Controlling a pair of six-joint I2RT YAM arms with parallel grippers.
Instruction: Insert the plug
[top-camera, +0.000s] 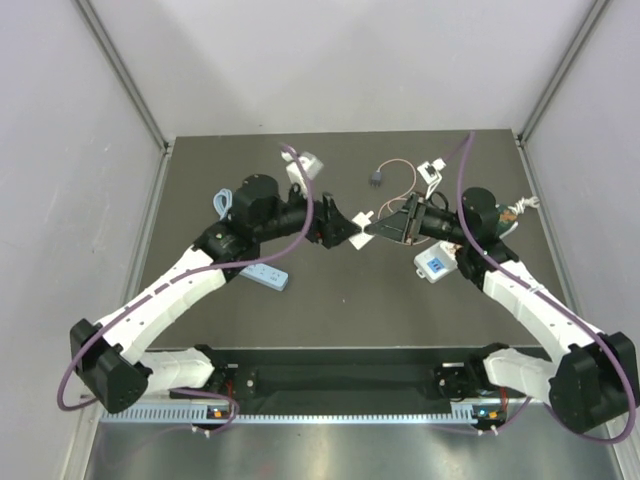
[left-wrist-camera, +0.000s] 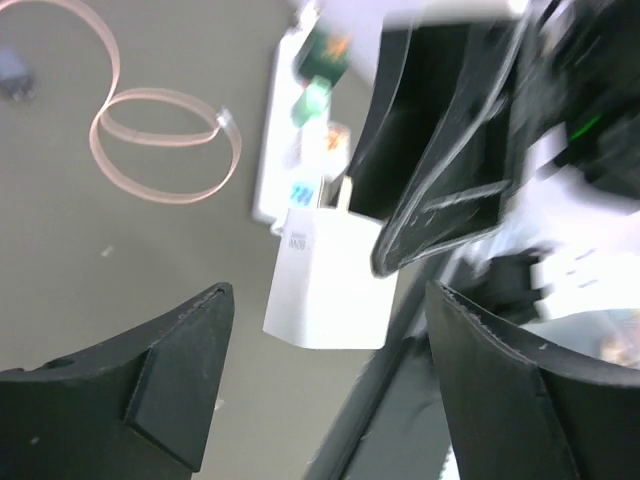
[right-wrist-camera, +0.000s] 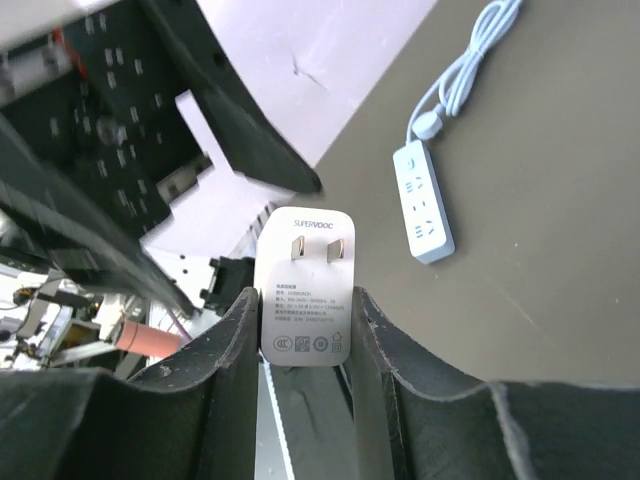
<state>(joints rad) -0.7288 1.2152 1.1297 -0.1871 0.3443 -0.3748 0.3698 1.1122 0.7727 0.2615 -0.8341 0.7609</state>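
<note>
Plug (top-camera: 377, 177) lies loose on the desk (top-camera: 330, 310), beyond the adapter (right-wrist-camera: 305, 290). Right gripper (right-wrist-camera: 303, 300) clamps that adapter; left gripper (left-wrist-camera: 330, 290) gapes wide, holding nothing.

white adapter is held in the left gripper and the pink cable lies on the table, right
Not the left: the right wrist view shows the white adapter pinched in the right gripper. The left gripper is open near it. The pink cable does lie on the table.

The right gripper (right-wrist-camera: 306, 300) pinches a white adapter (right-wrist-camera: 305, 262), prongs facing the camera; a white power strip (right-wrist-camera: 424, 205) lies to the adapter's upper right.
</note>
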